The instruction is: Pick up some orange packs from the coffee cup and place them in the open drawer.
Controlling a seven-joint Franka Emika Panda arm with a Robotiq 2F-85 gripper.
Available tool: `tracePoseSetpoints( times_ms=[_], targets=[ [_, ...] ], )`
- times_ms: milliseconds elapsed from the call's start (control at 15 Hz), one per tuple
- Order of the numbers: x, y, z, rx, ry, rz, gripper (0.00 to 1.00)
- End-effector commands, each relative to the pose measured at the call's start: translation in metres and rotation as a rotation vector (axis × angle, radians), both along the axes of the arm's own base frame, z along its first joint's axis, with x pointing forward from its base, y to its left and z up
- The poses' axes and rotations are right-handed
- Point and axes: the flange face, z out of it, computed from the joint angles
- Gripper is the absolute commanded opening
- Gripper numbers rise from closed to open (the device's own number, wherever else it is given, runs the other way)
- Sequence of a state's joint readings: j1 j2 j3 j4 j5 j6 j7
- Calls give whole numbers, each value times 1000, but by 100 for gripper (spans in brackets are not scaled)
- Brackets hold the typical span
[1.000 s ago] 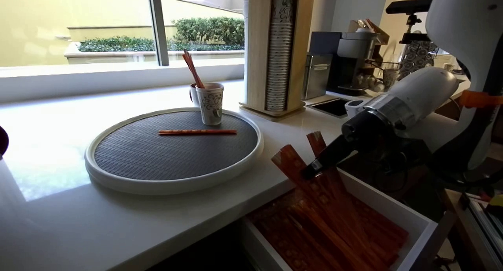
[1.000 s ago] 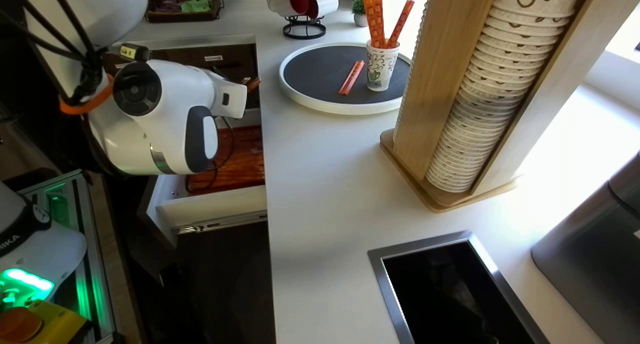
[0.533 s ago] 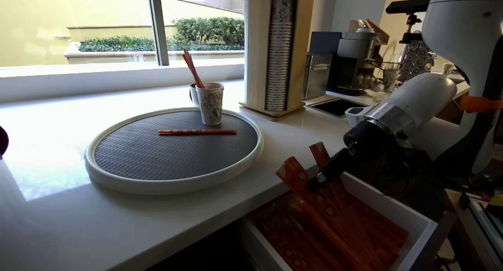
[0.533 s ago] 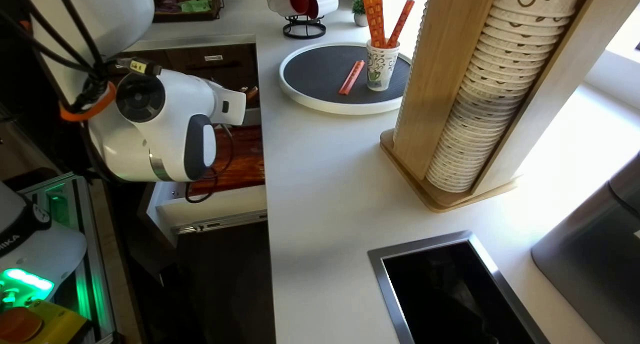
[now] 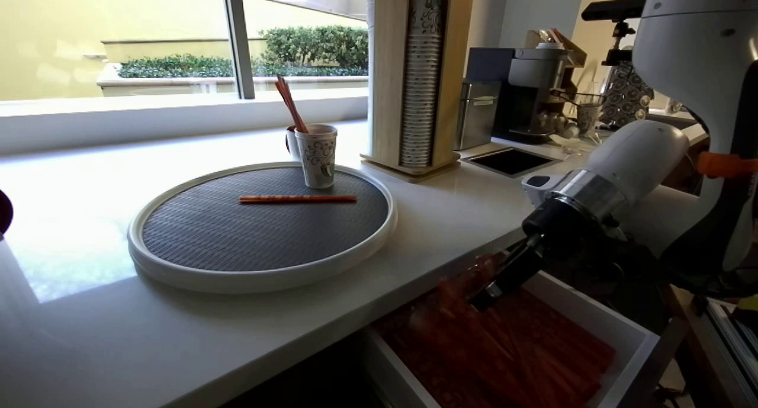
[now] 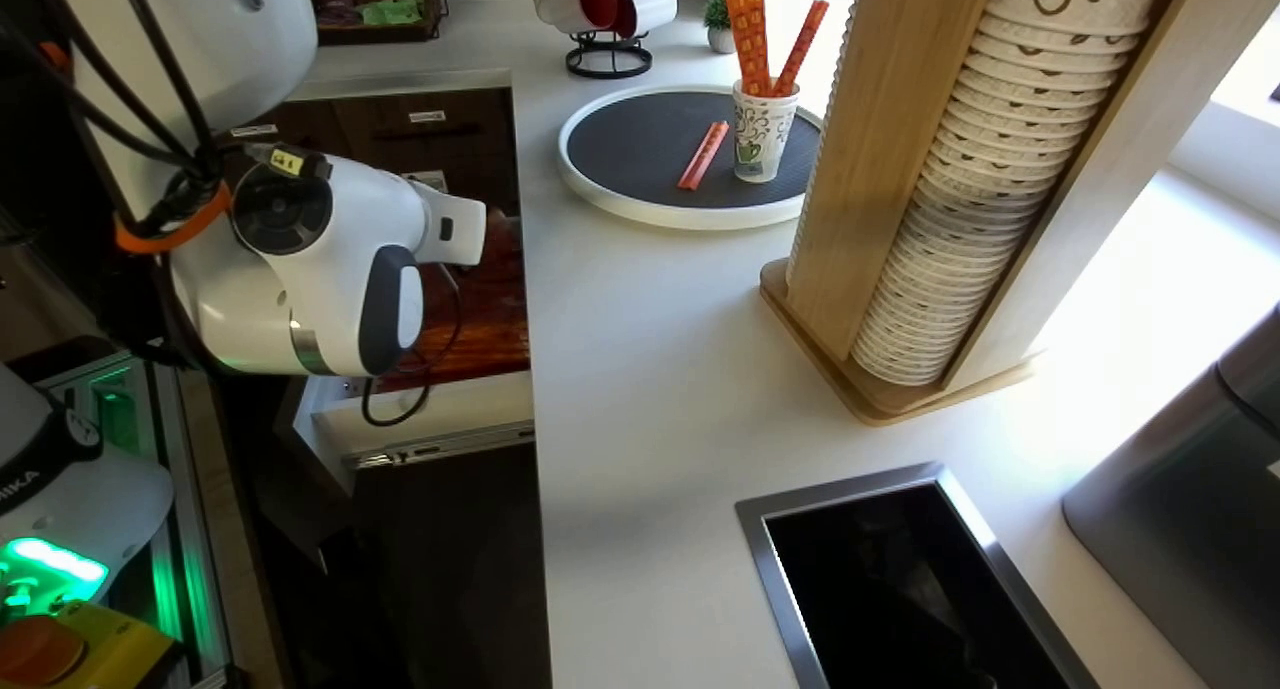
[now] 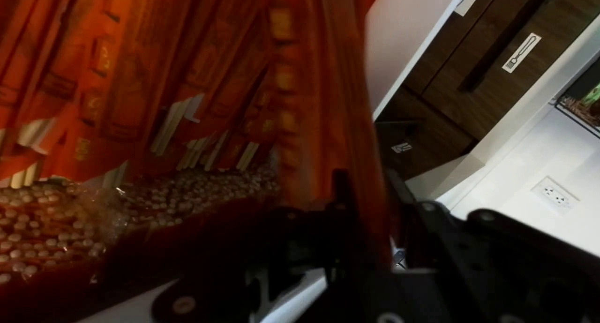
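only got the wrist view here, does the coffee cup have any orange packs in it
Observer: Yes, both exterior views show orange packs sticking up out of the coffee cup.
Operator: ok and what is it standing on
Observer: A round dark tray with a white rim.
Operator: any packs lying loose on that tray
Observer: Yes, a loose orange pack lies flat there, apart from the coffee cup; it may be two side by side, I can't tell.

In an exterior view, some orange packs (image 5: 456, 298) blur, the drawer (image 5: 592, 320) cut off
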State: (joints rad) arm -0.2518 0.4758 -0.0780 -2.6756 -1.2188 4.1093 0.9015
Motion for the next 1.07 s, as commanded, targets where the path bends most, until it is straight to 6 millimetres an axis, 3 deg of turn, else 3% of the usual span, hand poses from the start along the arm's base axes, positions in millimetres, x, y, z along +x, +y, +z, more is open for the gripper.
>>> tracePoseSetpoints(
  times_ms=[0,400,867,1000],
  targets=[
    [-10,0,-10,-46,48,25,55],
    [-24,-1,-10,-120,116,46,99],
    [-51,-20,7,-280,212,56,100],
    [-51,-30,14,-343,233,49,100]
  ],
)
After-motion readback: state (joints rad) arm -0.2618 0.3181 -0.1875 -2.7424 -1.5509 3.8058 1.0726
